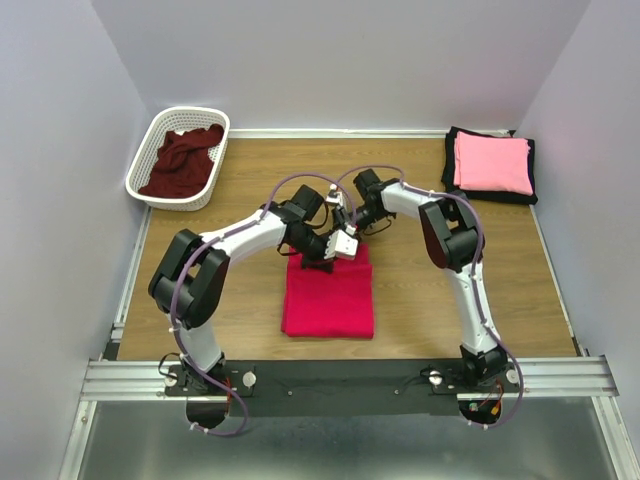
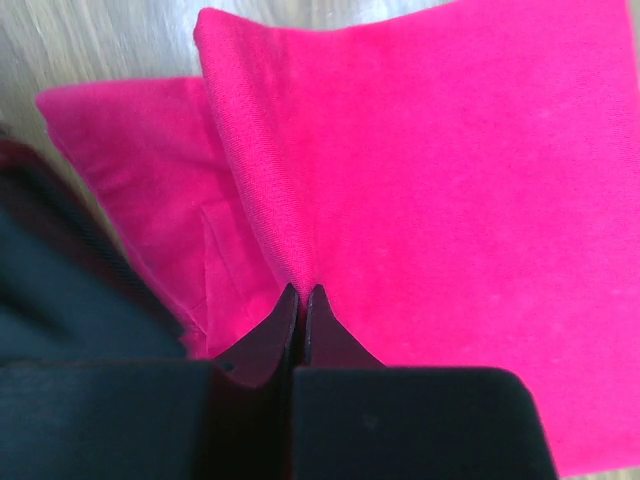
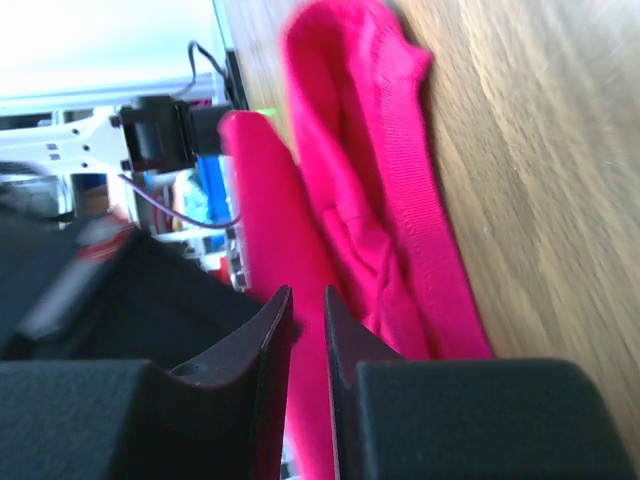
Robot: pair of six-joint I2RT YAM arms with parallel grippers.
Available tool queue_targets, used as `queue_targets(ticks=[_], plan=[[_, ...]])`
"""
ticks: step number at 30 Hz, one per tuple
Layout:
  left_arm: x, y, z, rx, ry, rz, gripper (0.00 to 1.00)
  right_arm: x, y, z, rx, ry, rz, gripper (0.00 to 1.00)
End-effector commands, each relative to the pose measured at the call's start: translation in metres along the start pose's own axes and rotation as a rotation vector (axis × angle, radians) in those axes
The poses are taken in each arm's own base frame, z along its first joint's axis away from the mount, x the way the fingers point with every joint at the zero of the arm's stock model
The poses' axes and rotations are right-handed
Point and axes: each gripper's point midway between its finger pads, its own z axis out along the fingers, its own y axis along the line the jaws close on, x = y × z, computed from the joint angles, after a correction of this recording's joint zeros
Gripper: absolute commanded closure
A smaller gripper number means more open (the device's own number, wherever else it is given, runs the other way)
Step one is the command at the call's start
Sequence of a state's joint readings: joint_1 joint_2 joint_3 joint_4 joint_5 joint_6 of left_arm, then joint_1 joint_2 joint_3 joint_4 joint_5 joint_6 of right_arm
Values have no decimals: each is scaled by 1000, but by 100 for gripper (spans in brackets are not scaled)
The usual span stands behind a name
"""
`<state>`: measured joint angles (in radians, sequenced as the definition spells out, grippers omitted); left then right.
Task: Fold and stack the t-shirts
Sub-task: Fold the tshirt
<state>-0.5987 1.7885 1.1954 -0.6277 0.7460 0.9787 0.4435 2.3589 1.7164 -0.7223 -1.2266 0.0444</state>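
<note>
The crimson-red t-shirt (image 1: 328,298) lies folded in a rectangle at the table's middle. Both grippers meet at its far edge. My left gripper (image 1: 320,262) is shut on a raised fold of the red shirt (image 2: 450,180), its tips (image 2: 301,289) pinched on the crease. My right gripper (image 1: 349,233) stands just behind it; in the right wrist view its jaws (image 3: 305,292) are nearly closed with a lifted layer of the red shirt (image 3: 360,170) running between them. The light pink shirt (image 1: 492,163) lies folded on the black shirt (image 1: 455,140) at the back right. The dark maroon shirt (image 1: 184,162) is in the basket.
The white lattice basket (image 1: 150,150) stands at the back left corner. The pink and black pile fills the back right corner. Bare wooden table (image 1: 450,290) shows on both sides of the red shirt. White walls close in the table.
</note>
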Motion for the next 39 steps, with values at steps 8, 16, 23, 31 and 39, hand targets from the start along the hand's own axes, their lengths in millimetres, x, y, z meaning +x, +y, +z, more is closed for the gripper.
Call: queue_targets(ticks=[8,16,23,31,39], plan=[[-15,-5,-11,-56,15,49,100,35,-66,27,59,84,91,75],[-36,12,-31,-145,17,123,100,52,-85,33,56,112,123,76],[-45,33,-39,-202,33,167,100,54,-86,34,53,115,123,76],[-40,52,-45,-243,54,170,100,57,-85,33,45,115,129,76],[-33,64,-47,-259,65,167,100,55,-84,33,48,114,115,76]])
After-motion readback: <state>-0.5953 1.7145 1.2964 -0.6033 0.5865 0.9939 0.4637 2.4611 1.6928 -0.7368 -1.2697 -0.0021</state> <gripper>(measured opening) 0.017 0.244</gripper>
